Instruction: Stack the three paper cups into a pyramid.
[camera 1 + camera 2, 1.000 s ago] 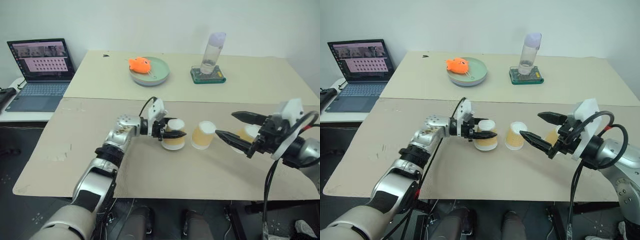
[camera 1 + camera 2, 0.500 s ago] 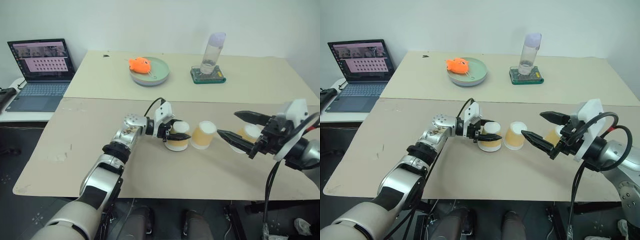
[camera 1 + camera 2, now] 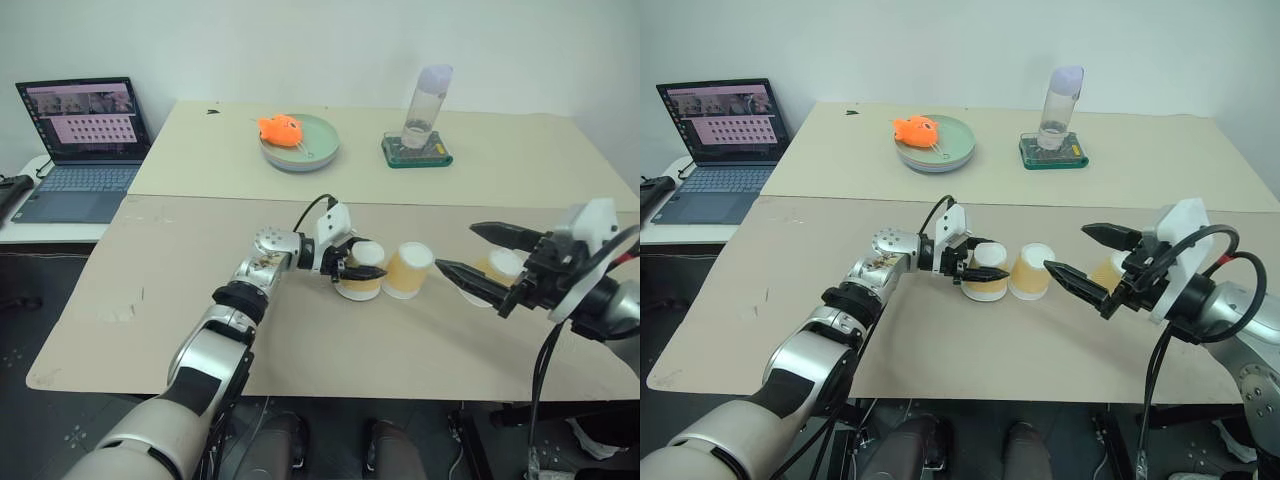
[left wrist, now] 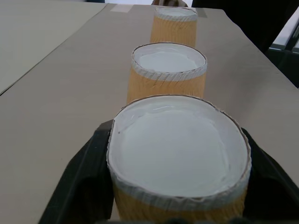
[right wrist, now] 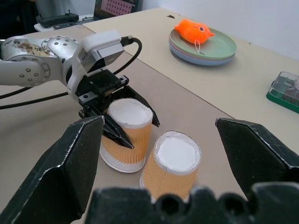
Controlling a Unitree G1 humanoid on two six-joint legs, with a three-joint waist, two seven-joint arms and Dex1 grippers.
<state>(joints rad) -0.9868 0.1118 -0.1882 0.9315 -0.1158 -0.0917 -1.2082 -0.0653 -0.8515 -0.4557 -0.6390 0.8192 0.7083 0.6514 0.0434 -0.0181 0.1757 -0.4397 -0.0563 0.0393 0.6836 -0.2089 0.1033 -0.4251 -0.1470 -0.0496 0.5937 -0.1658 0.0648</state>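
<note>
Three paper cups stand upside down in a row on the table (image 3: 150, 260). Around the first cup (image 3: 361, 270) sit the left gripper (image 3: 352, 263) fingers — parted, one each side, whether touching is hard to tell. The middle cup (image 3: 408, 270) stands just beside it, nearly touching. The third cup (image 3: 497, 270) is mostly hidden behind the right gripper (image 3: 478, 262), whose jaws are spread wide around nothing — held above the table.

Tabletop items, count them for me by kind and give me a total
Paper cups: 3
Clear bottle: 1
Orange fish toy: 1
Stacked plates: 3
Laptop: 1
Green tray under the bottle: 1
Total: 10
</note>
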